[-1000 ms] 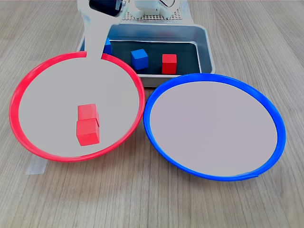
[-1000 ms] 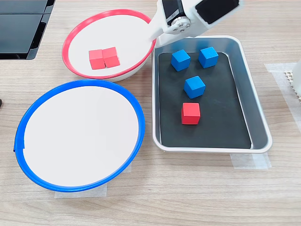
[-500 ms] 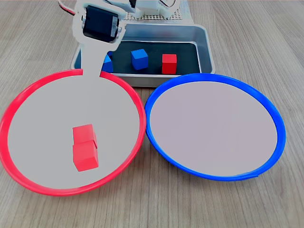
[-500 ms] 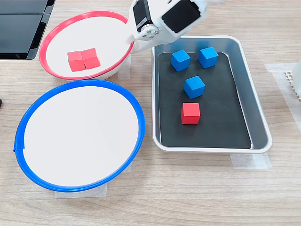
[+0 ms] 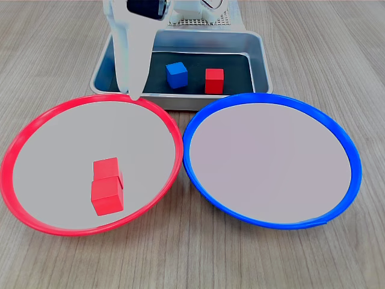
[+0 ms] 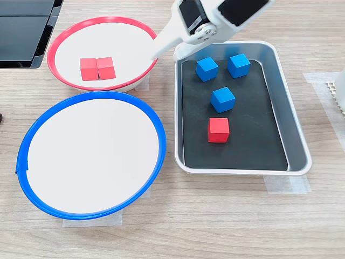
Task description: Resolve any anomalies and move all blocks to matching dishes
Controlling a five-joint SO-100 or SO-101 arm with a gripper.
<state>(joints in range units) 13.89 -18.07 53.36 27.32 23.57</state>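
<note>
In the first exterior view, your red-rimmed dish [image 5: 24, 147] sits on the bench [image 5: 337, 54] at the first exterior view's left and holds two red blocks [image 5: 107, 185], touching, lined up roughly toward the camera. The blue-rimmed dish [image 5: 337, 135] beside it, rims nearly touching, is empty. Behind both, the metal tray [image 5: 258, 51] shows one blue block [image 5: 176, 74] and one red block [image 5: 214, 80]; the arm hides the rest. The pincer [image 5: 133, 90] points straight down with its tip right at the far rim of the red dish; you cannot tell from here whether it is open or gripping the rim. In the second exterior view, the tray [image 6: 296, 135] lies with its long axis running away from the camera and holds three blue blocks [image 6: 222, 99] and the single red one [image 6: 218, 130], all well apart. The red pair [image 6: 97, 68] sits side by side in its dish [image 6: 59, 46], and the blue dish [image 6: 32, 135] is bare. The pincer [image 6: 156, 53] slants down to the red dish's rim nearest the tray, its opening not readable. By my reckoning you are a third done: one red and three blue remain.
</note>
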